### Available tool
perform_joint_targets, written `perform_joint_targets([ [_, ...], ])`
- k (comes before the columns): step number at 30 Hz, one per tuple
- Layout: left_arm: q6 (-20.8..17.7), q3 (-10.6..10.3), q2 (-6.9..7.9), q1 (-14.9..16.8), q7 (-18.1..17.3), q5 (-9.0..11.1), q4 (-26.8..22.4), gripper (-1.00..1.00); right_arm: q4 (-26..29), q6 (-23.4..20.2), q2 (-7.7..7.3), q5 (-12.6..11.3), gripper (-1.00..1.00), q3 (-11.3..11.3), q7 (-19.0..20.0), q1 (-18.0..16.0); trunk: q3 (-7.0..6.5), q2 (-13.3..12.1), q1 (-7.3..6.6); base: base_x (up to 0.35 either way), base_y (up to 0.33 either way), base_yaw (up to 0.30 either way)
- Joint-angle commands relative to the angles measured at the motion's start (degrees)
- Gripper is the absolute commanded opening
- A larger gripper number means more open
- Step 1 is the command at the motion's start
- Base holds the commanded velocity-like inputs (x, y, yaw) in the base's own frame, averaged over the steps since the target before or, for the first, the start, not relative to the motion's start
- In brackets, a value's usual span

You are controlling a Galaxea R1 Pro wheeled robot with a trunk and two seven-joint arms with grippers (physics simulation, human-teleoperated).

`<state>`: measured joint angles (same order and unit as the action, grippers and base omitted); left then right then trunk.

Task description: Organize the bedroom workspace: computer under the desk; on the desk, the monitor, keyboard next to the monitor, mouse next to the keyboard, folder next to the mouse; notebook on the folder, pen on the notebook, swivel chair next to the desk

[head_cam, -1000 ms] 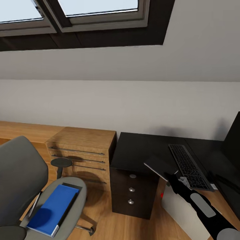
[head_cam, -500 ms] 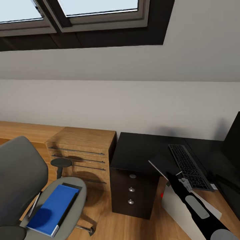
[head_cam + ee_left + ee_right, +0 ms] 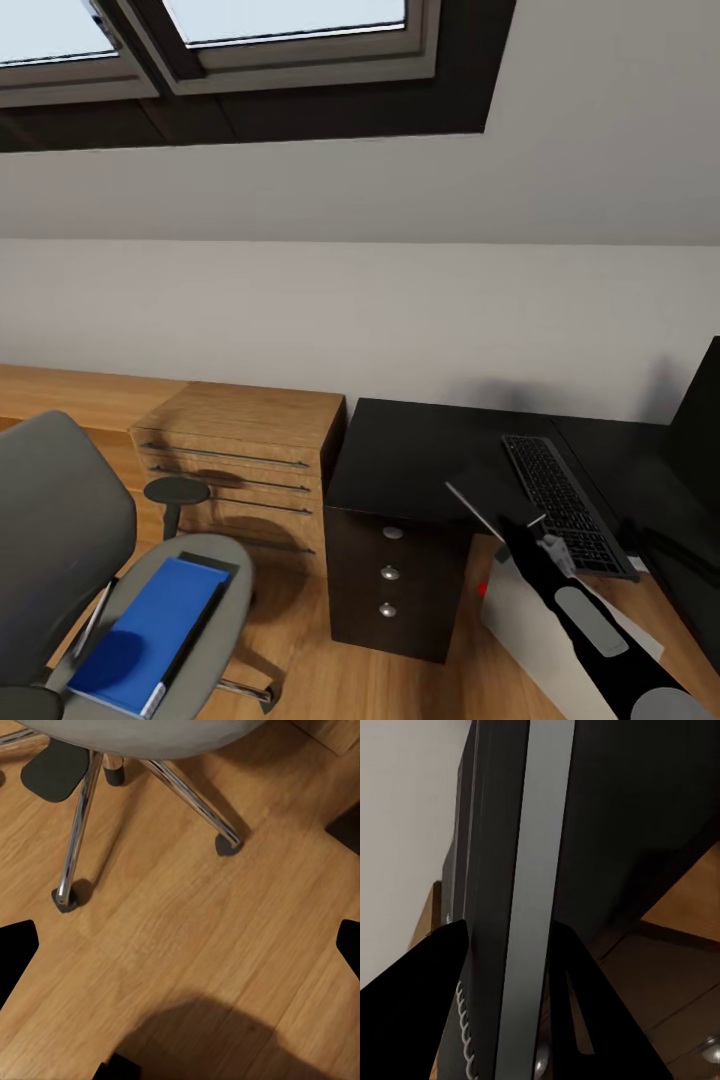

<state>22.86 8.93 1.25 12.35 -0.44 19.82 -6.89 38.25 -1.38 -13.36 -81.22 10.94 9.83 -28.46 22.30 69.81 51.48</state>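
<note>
Blue folder (image 3: 140,635) lies flat on the swivel chair (image 3: 60,540); notebook (image 3: 495,497) tilted above desk (image 3: 420,450).

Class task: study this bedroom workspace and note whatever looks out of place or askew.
Two things stand out. The blue folder lies on the swivel chair seat rather than on the desk. The notebook hangs tilted over the desk's front edge, pinched in the right gripper.

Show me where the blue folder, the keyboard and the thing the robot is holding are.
folder (image 3: 140,640), head view, middle of its blue cover, lying on the chair seat.
keyboard (image 3: 565,505), head view, middle of its key field, on the desk.
notebook (image 3: 492,497), head view, its dark cover, held tilted in the right gripper.
</note>
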Motion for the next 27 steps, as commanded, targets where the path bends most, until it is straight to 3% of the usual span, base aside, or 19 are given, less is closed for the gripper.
perform_joint_targets([
  [1,0.16,0.33,-0.09,0.04,-0.04,-0.17,0.04,1.00,-0.11,-0.07,0.00,-0.62,-1.00,0.23,0.15,-0.04,0.06,0.04,0.00,0.003,-0.004,0.000],
  [11,0.09,0.38,-0.67,0.04,-0.01,-0.06,0.03,1.00,-0.51,-0.28,1.24,-0.77,-1.00,0.23,-0.04,-0.04,0.06,0.04,0.00,0.001,-0.001,0.000],
  [27,0.08,0.38,-0.73,0.04,0.00,-0.04,0.03,1.00,-0.55,-0.38,2.55,-3.02,-1.00,0.18,-0.07,-0.05,2.93,6.46,3.51,0.000,0.000,0.000],
])
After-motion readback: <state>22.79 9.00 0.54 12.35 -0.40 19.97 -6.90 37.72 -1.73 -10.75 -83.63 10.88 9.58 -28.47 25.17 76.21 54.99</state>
